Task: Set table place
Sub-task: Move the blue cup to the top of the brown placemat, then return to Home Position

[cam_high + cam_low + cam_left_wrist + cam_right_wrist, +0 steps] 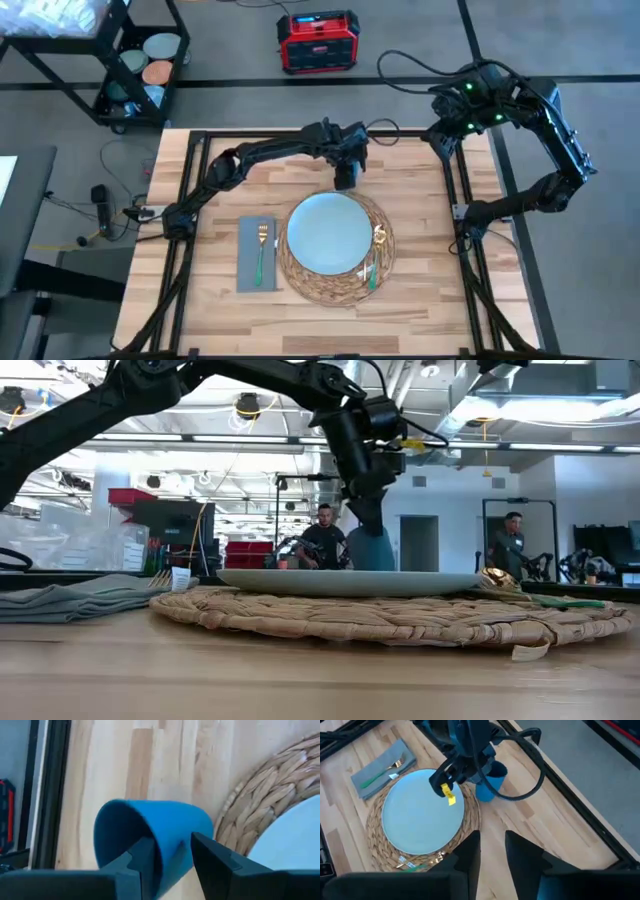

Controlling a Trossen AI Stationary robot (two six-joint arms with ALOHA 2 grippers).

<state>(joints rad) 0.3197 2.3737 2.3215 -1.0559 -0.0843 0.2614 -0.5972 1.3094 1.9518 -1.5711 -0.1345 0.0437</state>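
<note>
The left gripper (pixel 346 176) sits just above centre in the high view, at the mat's (pixel 382 262) far edge, with its fingers (pixel 212 865) open around the wall of the cup (pixel 150 837), one inside the mouth and one outside. A rim pinch makes sense to me: it lets the arm carry the cup by its lip and stand it down without anything in the way underneath. In the low view the cup (pixel 371 548) shows behind the plate (pixel 350 582), upright, low over the table (pixel 420 310); whether its base touches the wood I cannot tell.

The rest of the place is already laid at the middle of the frame. The plate rests centred on the mat, the napkin (pixel 247 260) lies just left of it with the fork (pixel 261 250) on top, and more cutlery (pixel 375 268) lies on the mat's right side beside the plate. So the cup looks like the last piece, going to the bare wood just beyond the mat.

The right gripper (pixel 492 851) waits at the upper right of the high view, well off from the setting, its fingers apart and holding nothing.
</note>
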